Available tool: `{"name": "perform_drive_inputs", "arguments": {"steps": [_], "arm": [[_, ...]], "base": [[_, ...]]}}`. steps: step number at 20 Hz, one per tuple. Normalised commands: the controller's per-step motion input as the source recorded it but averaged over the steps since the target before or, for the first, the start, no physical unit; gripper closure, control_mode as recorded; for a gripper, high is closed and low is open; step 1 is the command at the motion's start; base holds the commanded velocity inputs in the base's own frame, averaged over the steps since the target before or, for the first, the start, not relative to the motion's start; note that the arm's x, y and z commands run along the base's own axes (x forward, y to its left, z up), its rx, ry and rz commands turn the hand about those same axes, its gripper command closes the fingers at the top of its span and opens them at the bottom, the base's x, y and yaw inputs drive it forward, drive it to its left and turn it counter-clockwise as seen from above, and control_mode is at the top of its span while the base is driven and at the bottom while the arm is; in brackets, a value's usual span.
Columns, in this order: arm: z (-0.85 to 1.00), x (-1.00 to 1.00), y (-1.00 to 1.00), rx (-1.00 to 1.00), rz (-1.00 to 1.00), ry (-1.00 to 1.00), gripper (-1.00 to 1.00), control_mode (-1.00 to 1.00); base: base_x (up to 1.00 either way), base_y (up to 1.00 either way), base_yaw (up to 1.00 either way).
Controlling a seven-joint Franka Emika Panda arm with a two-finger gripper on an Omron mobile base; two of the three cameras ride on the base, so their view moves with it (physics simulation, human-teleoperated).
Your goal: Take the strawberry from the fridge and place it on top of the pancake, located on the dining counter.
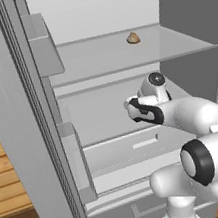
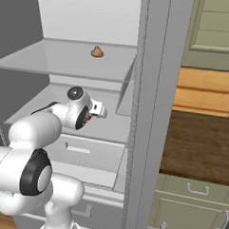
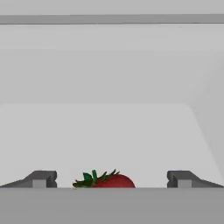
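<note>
We see the fridge (image 1: 27, 120) standing open, the strawberry (image 3: 105, 180) on its shelf (image 3: 109, 140) between our released, spread fingers (image 3: 40, 178), a tan lump (image 1: 133, 38) on the shelf above them.

The fridge (image 1: 12, 123) stands open, and the arm reaches into it over the lower shelf (image 1: 102, 117). The strawberry (image 3: 105, 180) lies on that shelf between the spread fingertips (image 3: 41, 178) of the gripper (image 3: 111, 179). A small lump (image 1: 133, 38) sits on the shelf above, towards the back.
</note>
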Motion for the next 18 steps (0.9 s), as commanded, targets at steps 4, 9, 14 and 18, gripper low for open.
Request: {"name": "perform_drive_inputs", "arguments": {"steps": [4, 9, 14, 18], "arm": [[-0.23, 0.01, 0.05, 0.00, 0.00, 0.00, -1.00, -1.00], [-0.19, 0.05, 0.00, 0.00, 0.00, 0.03, -1.00, -1.00], [-0.34, 0.01, 0.01, 0.00, 0.00, 0.08, -1.00, -1.00], [-0.47, -0.21, 0.01, 0.02, -0.02, 0.03, 1.00, -1.00]], "base": [[0.00, 0.00, 0.00], [0.00, 0.00, 0.00], [0.00, 0.00, 0.00], [0.00, 0.00, 0.00]]}}
